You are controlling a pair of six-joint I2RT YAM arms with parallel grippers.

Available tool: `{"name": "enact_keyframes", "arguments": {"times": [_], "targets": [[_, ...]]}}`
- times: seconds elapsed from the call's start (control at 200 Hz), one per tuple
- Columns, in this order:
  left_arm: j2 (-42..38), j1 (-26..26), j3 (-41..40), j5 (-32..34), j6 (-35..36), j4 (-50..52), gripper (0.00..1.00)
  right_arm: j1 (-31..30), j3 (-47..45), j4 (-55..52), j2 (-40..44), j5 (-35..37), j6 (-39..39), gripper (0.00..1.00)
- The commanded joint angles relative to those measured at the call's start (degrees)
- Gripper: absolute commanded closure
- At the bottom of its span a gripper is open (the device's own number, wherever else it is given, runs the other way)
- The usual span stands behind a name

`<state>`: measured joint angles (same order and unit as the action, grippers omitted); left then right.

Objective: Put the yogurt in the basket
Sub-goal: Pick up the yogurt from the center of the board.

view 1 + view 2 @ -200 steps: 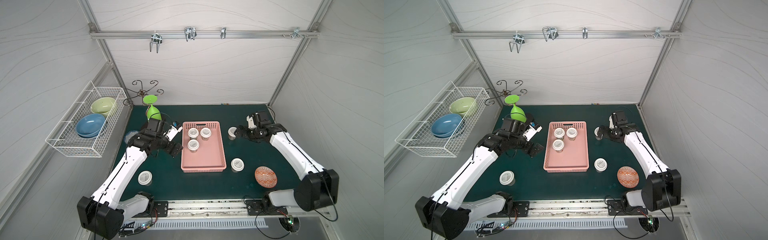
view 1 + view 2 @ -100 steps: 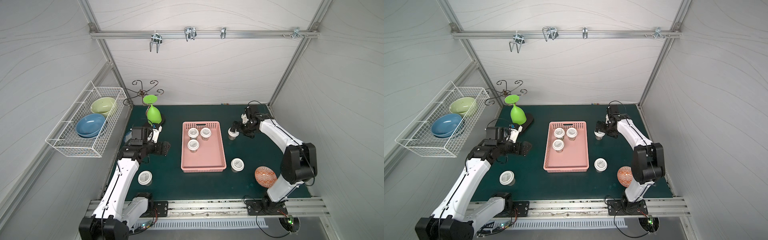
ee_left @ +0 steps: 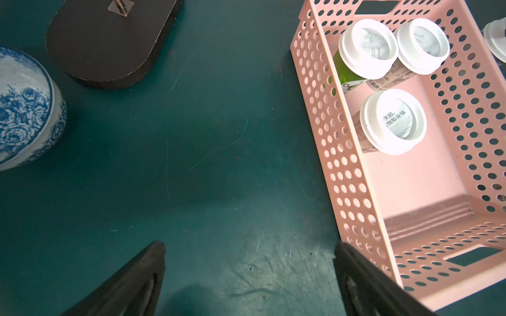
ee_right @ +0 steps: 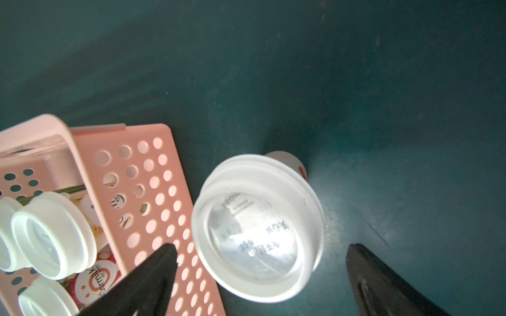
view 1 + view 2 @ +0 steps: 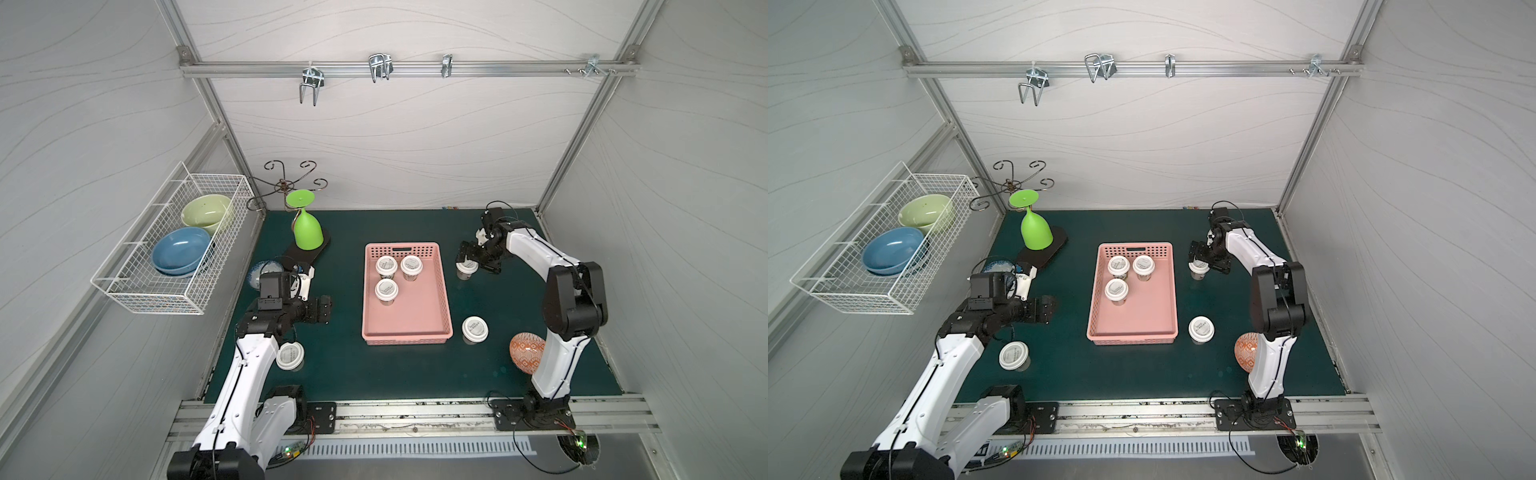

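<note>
The pink basket (image 5: 407,316) (image 5: 1133,316) stands mid-table with three white-lidded yogurt cups (image 5: 386,289) at its far end. More yogurt stands on the mat: one cup (image 5: 466,271) (image 5: 1199,269) right of the basket's far end, one (image 5: 474,329) by its near right corner, one (image 5: 290,355) at the front left. My right gripper (image 5: 471,258) (image 4: 261,246) is open over the far right cup (image 4: 257,227), whose lid lies between the fingers, untouched. My left gripper (image 5: 323,309) (image 3: 249,245) is open and empty over bare mat, left of the basket (image 3: 342,153).
A white wire basket (image 5: 174,249) with two bowls hangs on the left wall. An upturned green glass (image 5: 307,230) stands on a black base (image 3: 109,41), with a blue-and-white bowl (image 3: 24,109) beside it. An orange patterned bowl (image 5: 525,357) lies at the front right.
My left arm has drawn back from the basket's left side toward the front left. My right gripper has moved left, over the yogurt cup right of the basket.
</note>
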<state>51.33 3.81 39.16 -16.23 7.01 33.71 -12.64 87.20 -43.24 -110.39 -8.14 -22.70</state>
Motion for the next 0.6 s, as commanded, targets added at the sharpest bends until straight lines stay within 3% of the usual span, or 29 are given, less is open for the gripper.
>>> {"name": "enact_keyframes", "arguments": {"times": [0.0, 0.595], "targets": [[-0.5, 0.6, -1.1, -0.4, 1.0, -4.3, 0.01, 0.8, 2.3, -2.6, -2.0, -1.5, -0.7, 0.04], [-0.3, 1.0, -2.3, -1.3, 1.1, -5.5, 0.01, 1.4, 3.4, -3.3, -4.8, -2.9, 0.0, 0.26]]}}
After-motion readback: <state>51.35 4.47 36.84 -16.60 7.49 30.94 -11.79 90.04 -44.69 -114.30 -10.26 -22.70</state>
